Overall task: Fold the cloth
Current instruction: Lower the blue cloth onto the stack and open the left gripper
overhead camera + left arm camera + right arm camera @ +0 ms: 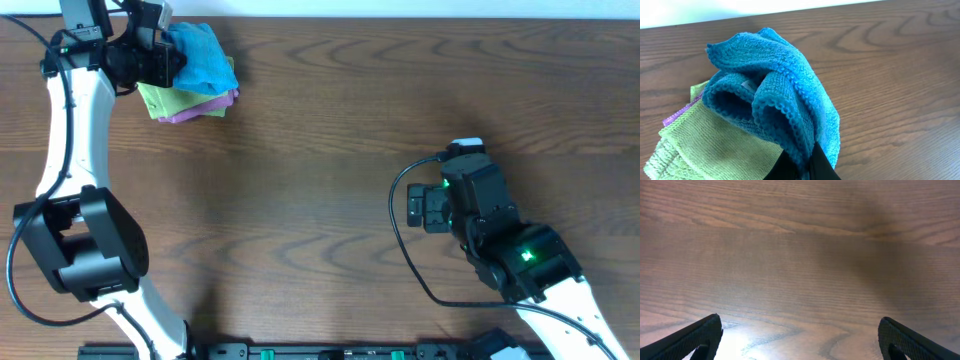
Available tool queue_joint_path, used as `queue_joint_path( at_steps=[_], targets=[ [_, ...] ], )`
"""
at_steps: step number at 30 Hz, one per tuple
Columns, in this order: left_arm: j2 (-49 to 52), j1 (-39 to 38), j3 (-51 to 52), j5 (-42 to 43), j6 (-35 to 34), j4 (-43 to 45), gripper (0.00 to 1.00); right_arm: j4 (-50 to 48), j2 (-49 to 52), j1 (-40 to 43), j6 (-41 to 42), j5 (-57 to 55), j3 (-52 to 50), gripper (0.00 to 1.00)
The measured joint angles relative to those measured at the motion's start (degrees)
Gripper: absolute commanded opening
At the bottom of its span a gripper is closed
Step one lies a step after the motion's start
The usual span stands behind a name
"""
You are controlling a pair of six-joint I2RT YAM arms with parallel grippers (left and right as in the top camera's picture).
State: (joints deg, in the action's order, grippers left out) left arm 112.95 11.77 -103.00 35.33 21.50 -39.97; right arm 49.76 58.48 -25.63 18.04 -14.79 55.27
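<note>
A brown wood-grain table (330,150) fills every view, with a pale strip of wall along its far edge. The blue cloth (785,85) is at the far left of the table, bunched into loose, raised folds with scalloped hems. It rests on top of a small stack of other cloths. The left gripper (807,169) has its dark fingers drawn narrow on one end of the bunch, with the fabric pinched between them. Seen from overhead, the gripper's black body covers the left side of the blue cloth. Directly beneath lies a green cloth (715,145), flat and roughly folded, sticking out on the near left. Under that is a purple cloth (200,113), of which only the near edge shows. The white left arm (70,120) runs from its base at the near left up to this stack. Well apart, right of the table's middle, the right gripper (425,208) points left over bare wood. Its fingers (695,337) are spread wide and hold nothing. A black cable (400,240) loops beside the right arm.
</note>
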Motion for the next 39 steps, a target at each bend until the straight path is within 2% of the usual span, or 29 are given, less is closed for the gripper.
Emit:
queue_joint_path(
  at_steps=[14, 24, 26, 27, 29, 30, 39],
  targets=[
    [0.3, 4.8, 0.0, -4.5, 0.0, 0.1, 0.06, 0.0, 0.0, 0.0, 0.0, 0.0, 0.0, 0.99],
    [6.5, 4.9, 0.0, -4.3, -0.5, 0.9, 0.07, 0.0, 0.0, 0.0, 0.0, 0.0, 0.0, 0.99],
    [6.9, 4.9, 0.0, -4.2, -0.5, 1.4, 0.14, 0.0, 0.0, 0.0, 0.0, 0.0, 0.0, 0.99],
    [6.9, 4.9, 0.0, -4.3, -0.7, 1.6, 0.25, 0.0, 0.0, 0.0, 0.0, 0.0, 0.0, 0.99],
    [6.9, 4.9, 0.0, -4.2, -0.9, 2.1, 0.82, 0.0, 0.0, 0.0, 0.0, 0.0, 0.0, 0.99],
    [6.9, 4.9, 0.0, -4.2, -0.8, 2.5, 0.96, 0.0, 0.0, 0.0, 0.0, 0.0, 0.0, 0.99],
    [6.9, 4.9, 0.0, -4.3, -0.9, 3.9, 0.95, 0.0, 0.0, 0.0, 0.0, 0.0, 0.0, 0.99]
  ],
)
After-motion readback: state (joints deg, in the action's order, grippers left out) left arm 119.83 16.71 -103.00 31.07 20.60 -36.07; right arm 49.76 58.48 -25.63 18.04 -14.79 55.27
